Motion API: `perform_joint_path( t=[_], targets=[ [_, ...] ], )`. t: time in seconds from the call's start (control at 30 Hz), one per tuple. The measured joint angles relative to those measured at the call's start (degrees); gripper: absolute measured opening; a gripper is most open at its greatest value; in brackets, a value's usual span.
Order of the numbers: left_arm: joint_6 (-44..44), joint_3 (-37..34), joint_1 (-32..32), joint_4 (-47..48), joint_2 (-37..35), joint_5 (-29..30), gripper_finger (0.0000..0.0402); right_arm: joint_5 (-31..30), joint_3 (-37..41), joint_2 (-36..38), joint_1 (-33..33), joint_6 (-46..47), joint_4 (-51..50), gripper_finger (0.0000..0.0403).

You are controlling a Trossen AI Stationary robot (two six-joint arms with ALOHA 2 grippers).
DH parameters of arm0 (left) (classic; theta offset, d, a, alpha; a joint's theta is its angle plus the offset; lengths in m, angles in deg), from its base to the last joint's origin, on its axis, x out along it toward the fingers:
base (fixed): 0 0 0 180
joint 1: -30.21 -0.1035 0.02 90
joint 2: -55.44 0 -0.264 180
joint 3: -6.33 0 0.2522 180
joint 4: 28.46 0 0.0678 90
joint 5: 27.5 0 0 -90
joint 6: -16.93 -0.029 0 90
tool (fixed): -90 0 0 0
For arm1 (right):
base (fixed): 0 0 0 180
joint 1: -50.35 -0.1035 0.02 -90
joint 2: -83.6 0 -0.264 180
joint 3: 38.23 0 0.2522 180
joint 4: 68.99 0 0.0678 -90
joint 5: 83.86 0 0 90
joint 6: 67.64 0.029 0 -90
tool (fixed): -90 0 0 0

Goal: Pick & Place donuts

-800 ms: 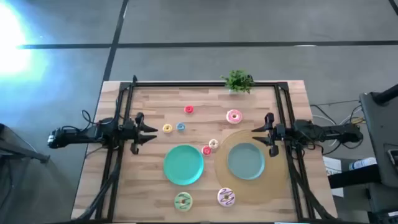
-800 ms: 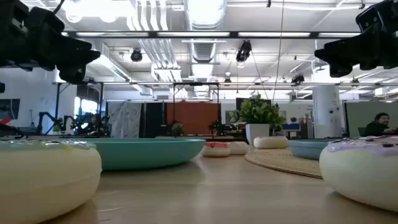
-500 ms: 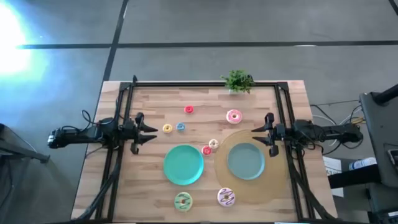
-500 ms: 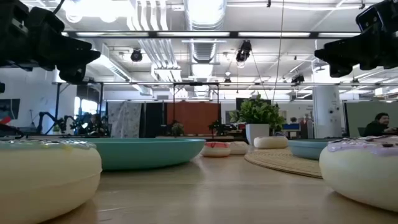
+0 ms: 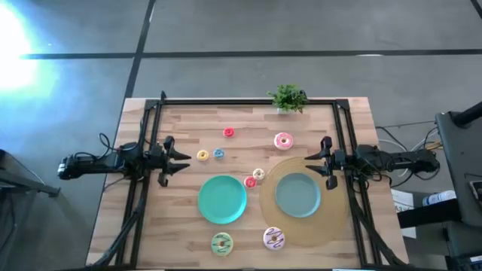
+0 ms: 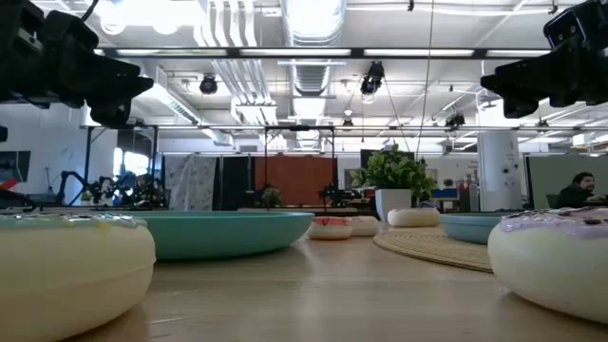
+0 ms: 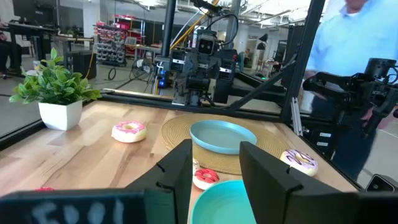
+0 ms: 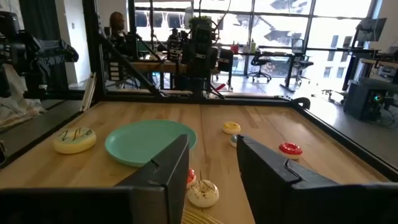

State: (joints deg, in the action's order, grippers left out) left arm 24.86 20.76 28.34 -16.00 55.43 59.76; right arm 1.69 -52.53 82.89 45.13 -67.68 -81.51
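The pink donut lies at the far middle of the table. The green donut and the white-purple donut lie near the front edge, the latter on the woven mat's rim. Tiny donuts lie scattered: red, yellow, blue, another red beside a cream one. My left gripper hovers open at the table's left; my right gripper hovers open at the right. Both are empty, well above the table.
A teal plate sits on the wood at the middle front. A second teal plate sits on a round woven mat at the right. A small potted plant stands at the far edge. A person stands beyond the table's right side.
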Motion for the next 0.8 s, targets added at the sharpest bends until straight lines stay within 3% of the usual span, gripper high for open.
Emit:
perform_joint_path(
  t=[0.57, 0.8],
  targets=[
    [-0.01, 0.0, 0.0, 0.02, 0.0, 0.0, 0.0108, -0.23, 0.0, 0.01, -0.01, 1.12, 0.23, 0.012],
    [0.0, 0.0, 0.04, 0.01, 0.0, -0.01, 0.0108, 0.05, -0.02, -0.11, 0.0, 44.58, 0.65, 0.0118]
  ],
)
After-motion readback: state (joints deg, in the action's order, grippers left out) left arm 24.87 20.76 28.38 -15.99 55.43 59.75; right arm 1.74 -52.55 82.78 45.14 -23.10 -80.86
